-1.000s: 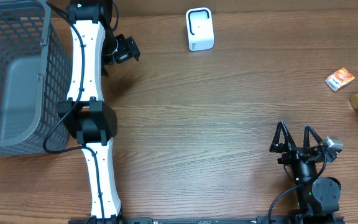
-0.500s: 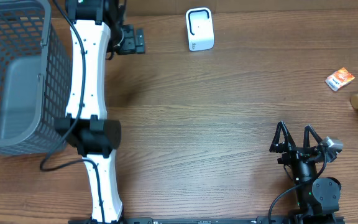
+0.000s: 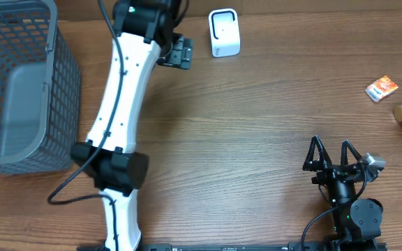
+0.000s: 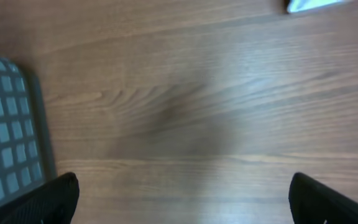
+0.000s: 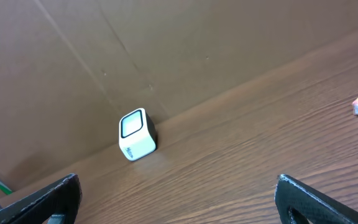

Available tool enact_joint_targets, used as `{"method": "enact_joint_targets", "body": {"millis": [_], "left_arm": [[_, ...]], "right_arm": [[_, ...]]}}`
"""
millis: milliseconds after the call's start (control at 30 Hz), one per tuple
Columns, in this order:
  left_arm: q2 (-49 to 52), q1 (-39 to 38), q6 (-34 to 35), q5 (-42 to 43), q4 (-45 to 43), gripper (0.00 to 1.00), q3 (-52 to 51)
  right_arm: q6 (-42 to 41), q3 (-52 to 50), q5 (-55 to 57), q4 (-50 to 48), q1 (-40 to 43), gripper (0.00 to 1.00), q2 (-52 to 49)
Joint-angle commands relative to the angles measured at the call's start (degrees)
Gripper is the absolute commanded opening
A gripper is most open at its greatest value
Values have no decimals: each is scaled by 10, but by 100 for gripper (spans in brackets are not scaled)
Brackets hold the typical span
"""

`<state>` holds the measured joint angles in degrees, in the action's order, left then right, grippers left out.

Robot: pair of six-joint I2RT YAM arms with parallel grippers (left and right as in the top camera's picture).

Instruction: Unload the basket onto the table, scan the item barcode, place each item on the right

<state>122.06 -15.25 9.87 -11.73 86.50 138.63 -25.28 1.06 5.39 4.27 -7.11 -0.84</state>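
Orange packet [image 3: 382,88] sits far right on the wood-grain counter [image 3: 257,125], well apart from the white scanner [image 3: 224,33]. Left claw [image 3: 179,53] hovers near the scanner, spread wide, empty. Right claw [image 3: 331,155] is wide too, holding nothing. Grey basket [image 3: 65,90] left, cardboard wall [image 5: 166,50] behind.

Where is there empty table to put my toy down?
The biggest bare wood is the middle, between the left arm, the white scanner and the right end effector. More bare wood runs from the scanner to the orange packet. It is crowded on the left, where the grey basket sits by the arm.
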Motion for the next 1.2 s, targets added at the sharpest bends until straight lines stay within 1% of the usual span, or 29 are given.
{"method": "enact_joint_targets", "body": {"millis": [0, 167, 333, 567, 633, 900, 967, 1033, 1167], "left_arm": [[-96, 42, -9, 50, -68, 100, -127], [-223, 72, -10, 54, -190, 100, -324], [-340, 87, -12, 52, -285, 100, -489], [-526, 106, -82, 52, -423, 100, -704], [-588, 122, -86, 52, -439, 100, -754], [-835, 223, -86, 57, -434, 100, -891], [-886, 233, -86, 57, -433, 100, -920], [-916, 232, -86, 56, -441, 100, -951], [-985, 231, -86, 66, -492, 100, -1034]], "right_arm": [[0, -6, 5, -2, 2, 100, 7], [0, -6, 5, -2, 2, 100, 7], [0, -6, 5, -2, 2, 100, 7], [0, -6, 5, -2, 2, 100, 7], [0, -6, 5, -2, 2, 100, 7], [0, -6, 5, -2, 2, 100, 7], [0, -6, 5, -2, 2, 100, 7], [0, -6, 5, -2, 2, 100, 7], [0, -6, 5, -2, 2, 100, 7]]}}
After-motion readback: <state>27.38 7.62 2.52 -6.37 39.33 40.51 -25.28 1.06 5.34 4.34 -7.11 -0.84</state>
